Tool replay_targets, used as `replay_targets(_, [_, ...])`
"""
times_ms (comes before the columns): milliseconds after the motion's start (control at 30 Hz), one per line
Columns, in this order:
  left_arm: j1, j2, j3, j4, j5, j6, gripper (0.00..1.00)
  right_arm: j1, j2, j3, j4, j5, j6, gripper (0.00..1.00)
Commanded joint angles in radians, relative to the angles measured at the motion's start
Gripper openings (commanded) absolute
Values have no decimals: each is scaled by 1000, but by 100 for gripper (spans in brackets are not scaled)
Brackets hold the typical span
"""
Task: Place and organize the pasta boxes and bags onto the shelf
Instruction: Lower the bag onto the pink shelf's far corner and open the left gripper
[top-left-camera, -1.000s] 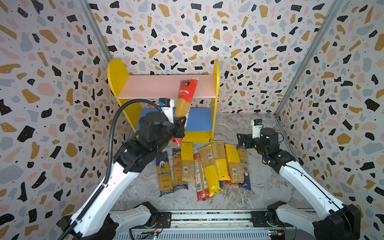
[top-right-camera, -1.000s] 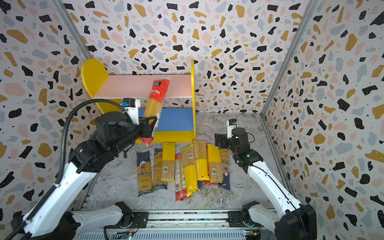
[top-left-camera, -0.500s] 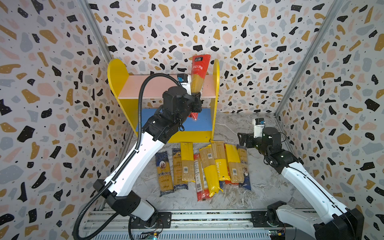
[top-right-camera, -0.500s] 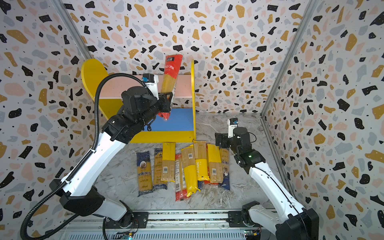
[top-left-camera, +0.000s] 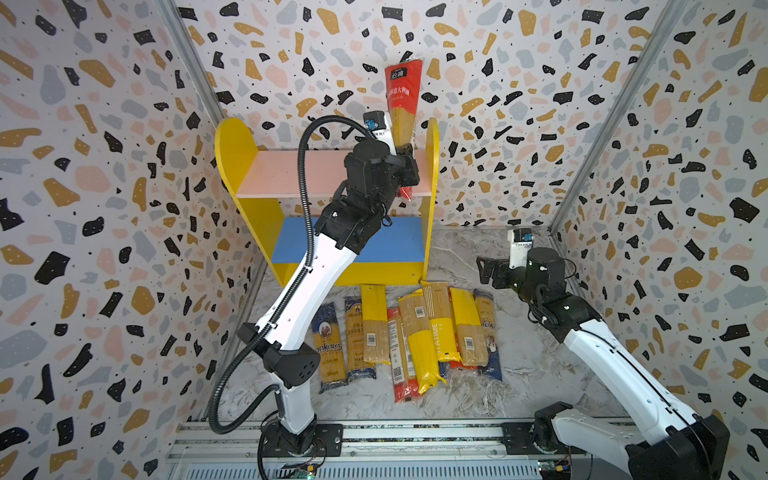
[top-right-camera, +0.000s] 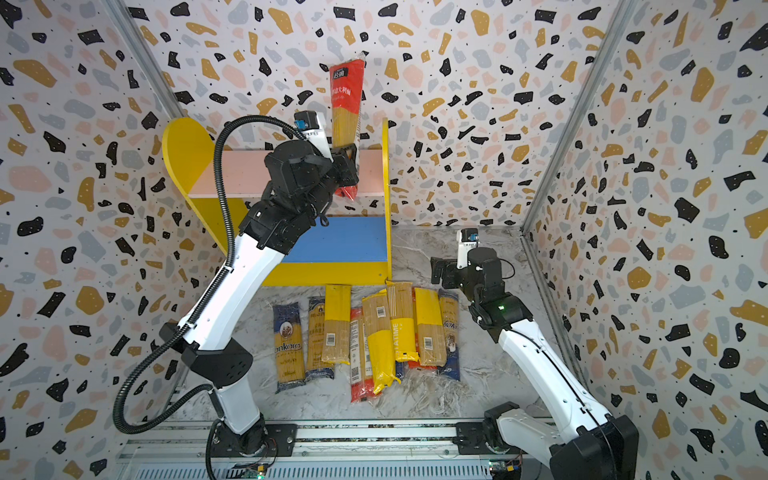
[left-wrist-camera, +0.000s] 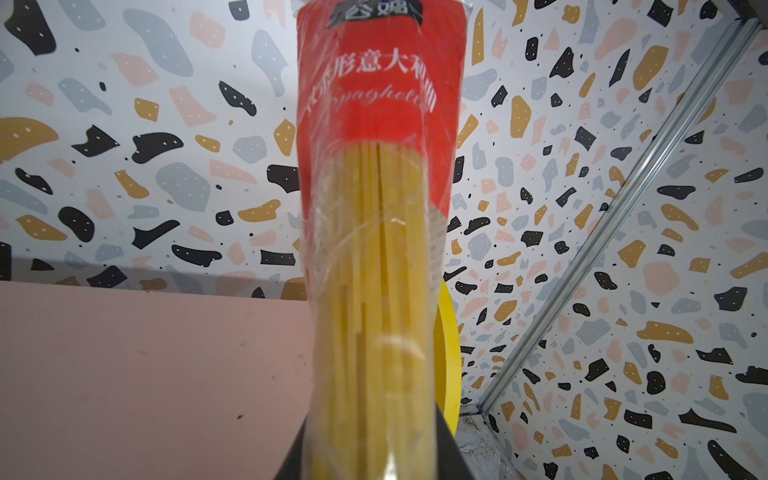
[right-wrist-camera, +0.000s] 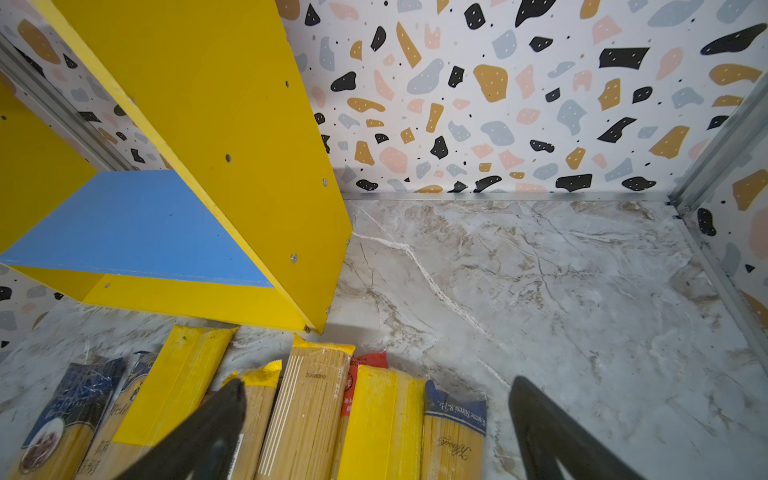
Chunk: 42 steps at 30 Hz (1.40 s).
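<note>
The left gripper (top-left-camera: 406, 166) is clamped tight on the lower part of a clear spaghetti bag with a red printed top (top-left-camera: 401, 99). It holds the bag upright at the right end of the pink upper board of the yellow-sided two-tier shelf (top-left-camera: 286, 174). The right gripper (right-wrist-camera: 378, 384) hangs wide open and empty above the row of spaghetti packs (top-left-camera: 415, 332) on the marble floor.

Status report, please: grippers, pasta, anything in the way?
Left gripper shut on red spaghetti bag, upright above shelf's pink board. Right gripper open, empty. Nothing blocking.
</note>
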<state>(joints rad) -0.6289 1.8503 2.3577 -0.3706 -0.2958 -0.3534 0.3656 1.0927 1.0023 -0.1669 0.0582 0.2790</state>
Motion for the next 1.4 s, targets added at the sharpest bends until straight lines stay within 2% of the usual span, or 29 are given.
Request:
replay_targets(0, [21, -20, 69, 190, 18, -24, 0, -4, -15, 45, -34, 28, -7, 99])
replay_targets(467, [66, 43, 39, 225, 85, -81, 0, -4, -19, 47, -53, 31, -10, 99])
replay_targets(1033, [72, 146, 104, 259, 166, -200, 1, -4, 5, 54, -68, 34, -45, 99])
replay_targets(1067, [72, 147, 101, 259, 167, -203, 7, -5, 5, 52, -69, 35, -47, 99])
replay_targets(1133, [72, 146, 97, 255, 164, -208, 27, -5, 4, 48, -64, 32, -49, 99])
replay_targets(1300, [72, 137, 85, 242, 159, -204, 45, -5, 6, 45, -57, 28, -50, 99])
replay_targets(1367, [72, 130, 75, 246, 161, -200, 48, -5, 7, 44, -58, 25, -50, 99])
